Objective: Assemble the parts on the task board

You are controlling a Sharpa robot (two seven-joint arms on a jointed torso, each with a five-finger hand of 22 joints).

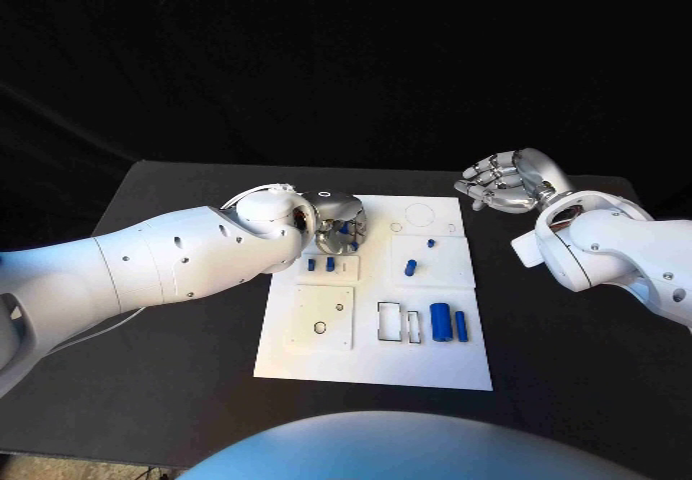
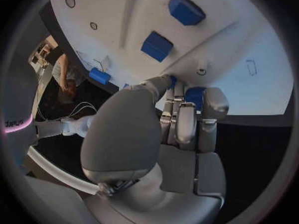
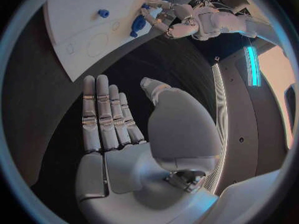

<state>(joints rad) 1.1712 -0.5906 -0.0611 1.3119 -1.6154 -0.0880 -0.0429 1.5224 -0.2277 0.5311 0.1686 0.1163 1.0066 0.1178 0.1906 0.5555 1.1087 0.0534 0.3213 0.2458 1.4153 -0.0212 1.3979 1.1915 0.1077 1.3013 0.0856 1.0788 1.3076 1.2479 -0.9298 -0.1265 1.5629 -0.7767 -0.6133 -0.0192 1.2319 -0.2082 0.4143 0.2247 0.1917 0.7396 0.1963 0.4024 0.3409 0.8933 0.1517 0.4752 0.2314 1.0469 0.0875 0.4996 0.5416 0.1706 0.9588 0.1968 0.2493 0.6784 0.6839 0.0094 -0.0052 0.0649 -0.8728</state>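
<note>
A: Where do you see your left hand point(image 1: 335, 222)?

B: You have it over the upper left part of the task board point(image 1: 433, 370), which lies in the middle of the black counter point(image 1: 577, 340). In the left wrist view its fingers point(image 2: 187, 124) are curled in close together, and a small blue part point(image 2: 194, 95) shows just past their tips. You cannot tell whether the fingers hold this part or only touch it.

A: And your right hand point(image 1: 508, 182)?

B: It stands off the board, above the counter beside the board's upper right corner. In the right wrist view its fingers point(image 3: 102, 112) are straight and close together, and they hold nothing.

A: Where are the parts?

B: Two small blue parts point(image 1: 320, 265) stand side by side just below your left hand. One small blue part point(image 1: 411, 267) lies near the board's middle, and a tiny one point(image 1: 431, 242) is above it. Two longer blue cylinders point(image 1: 449, 323) lie in the lower right area, beside a dark rectangular outline point(image 1: 391, 322).

A: Can you read any writing?

B: There are thin outlines on the board, but no label is clear enough to read
</note>
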